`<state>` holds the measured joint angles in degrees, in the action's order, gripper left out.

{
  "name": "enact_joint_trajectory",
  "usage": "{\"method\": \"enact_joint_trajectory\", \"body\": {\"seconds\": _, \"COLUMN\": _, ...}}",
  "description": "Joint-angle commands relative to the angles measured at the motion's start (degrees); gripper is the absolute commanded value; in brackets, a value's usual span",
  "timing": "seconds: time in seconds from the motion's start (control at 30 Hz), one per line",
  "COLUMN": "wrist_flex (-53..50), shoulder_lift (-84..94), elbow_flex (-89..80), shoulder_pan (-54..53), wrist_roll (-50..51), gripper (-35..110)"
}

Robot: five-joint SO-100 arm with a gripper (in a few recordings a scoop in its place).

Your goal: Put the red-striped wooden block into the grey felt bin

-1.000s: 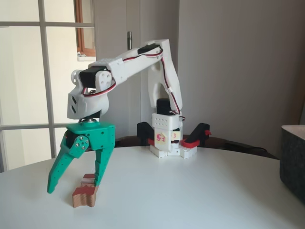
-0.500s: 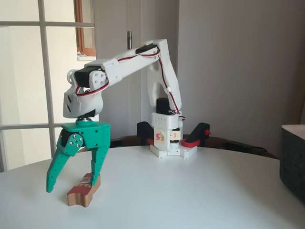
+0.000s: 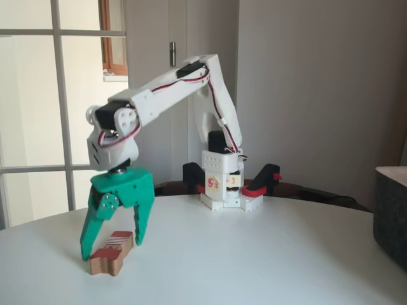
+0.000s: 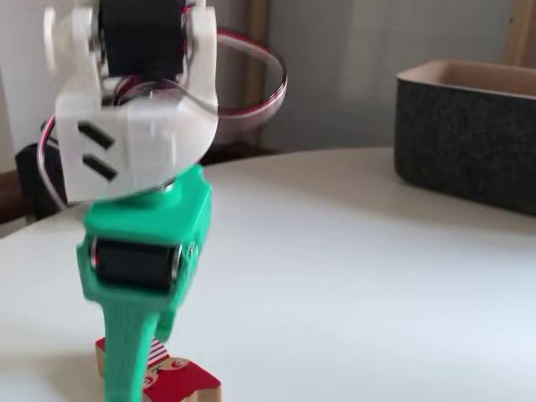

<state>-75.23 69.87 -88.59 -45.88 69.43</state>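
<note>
The red-striped wooden block (image 3: 111,253) lies flat on the white table, its striped end up and to the right. My green gripper (image 3: 111,248) points down over it, open, one fingertip at each side of the block and close to its edges. The block rests on the table. In a fixed view from close up, a green finger (image 4: 126,352) stands in front of the block (image 4: 172,381), hiding part of it. The grey felt bin (image 3: 391,213) stands at the right edge of the table, far from the gripper, and appears at the back right as the grey felt bin (image 4: 469,142).
The arm's white base (image 3: 226,190) is clamped at the table's far edge, with a window and wall behind it. Bare white tabletop (image 3: 254,260) stretches between the block and the bin.
The gripper has turned and its fingers have narrowed around the block. The block has shifted a little to the left on the table. The wrist has dropped slightly.
</note>
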Motion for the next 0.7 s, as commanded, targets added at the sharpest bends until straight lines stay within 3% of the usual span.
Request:
{"method": "enact_joint_trajectory", "body": {"seconds": 0.0, "wrist_flex": -1.6, "shoulder_lift": 1.5, "elbow_flex": 0.2, "shoulder_pan": -0.4, "wrist_roll": 0.7, "gripper": 33}}
{"method": "enact_joint_trajectory", "body": {"seconds": 0.3, "wrist_flex": 1.3, "shoulder_lift": -1.1, "elbow_flex": 0.0, "shoulder_pan": -1.7, "wrist_roll": 2.4, "gripper": 28}}
{"method": "enact_joint_trajectory", "body": {"seconds": 0.67, "wrist_flex": 2.6, "shoulder_lift": -1.5, "elbow_flex": 0.9, "shoulder_pan": -0.8, "wrist_roll": 1.7, "gripper": 8}}
